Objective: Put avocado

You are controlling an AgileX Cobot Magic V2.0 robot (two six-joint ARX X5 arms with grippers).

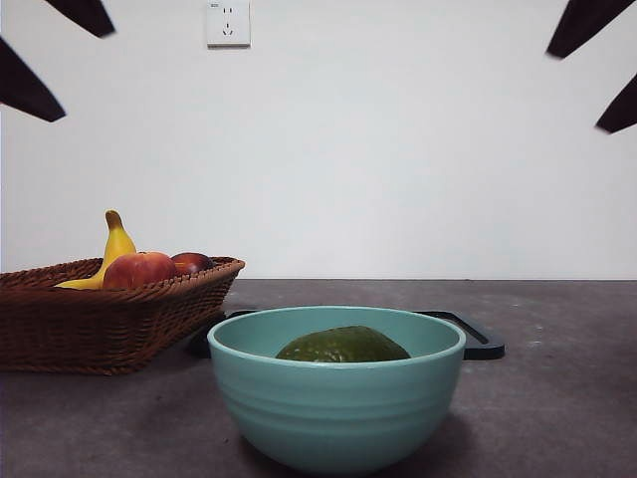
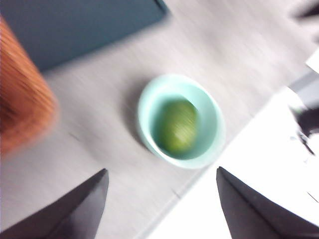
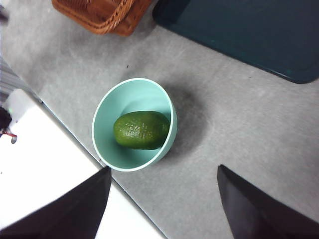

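The dark-green avocado (image 1: 343, 346) lies inside a pale teal bowl (image 1: 336, 413) near the table's front edge. It also shows in the right wrist view (image 3: 141, 130) and, blurred, in the left wrist view (image 2: 179, 127). My left gripper (image 2: 162, 204) is open and empty, high above the bowl (image 2: 212, 144). My right gripper (image 3: 162, 204) is open and empty, also high above the bowl (image 3: 102, 117). In the front view both arms show only as black tips at the top corners.
A wicker basket (image 1: 109, 329) with a banana (image 1: 114, 249) and red apples (image 1: 139, 270) stands at the left. A dark tray (image 1: 473, 339) lies behind the bowl. The table's edge (image 3: 75, 144) runs close to the bowl.
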